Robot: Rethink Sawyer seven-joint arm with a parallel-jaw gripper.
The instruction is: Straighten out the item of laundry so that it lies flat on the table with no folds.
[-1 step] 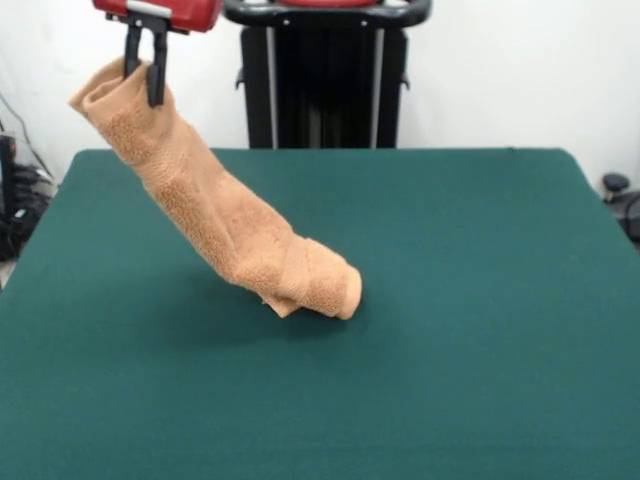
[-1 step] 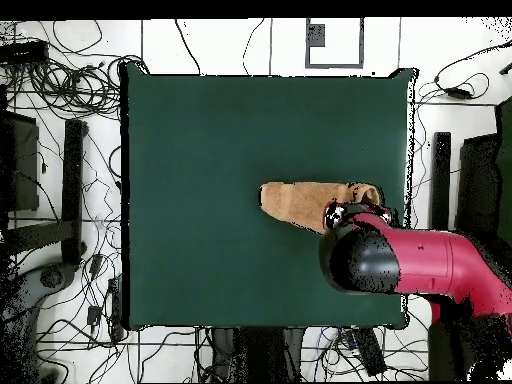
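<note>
The item of laundry [image 1: 215, 215] is an orange-tan towel, bunched into a long roll that slants from high at the upper left down to the table [image 1: 450, 330]. Its lower end rests folded on the green top near the middle. My gripper [image 1: 146, 72] hangs from above at the upper left, shut on the towel's top end, which is lifted well off the table. From overhead, the towel [image 2: 295, 201] stretches leftward from under the red arm [image 2: 420, 262], and the gripper itself is hidden beneath the arm's head.
The robot's black pedestal [image 1: 325, 80] stands behind the table's far edge. Cables and stands [image 2: 60, 190] lie on the floor around the table. Green table top [image 2: 200, 140] spreads wide on all sides of the towel.
</note>
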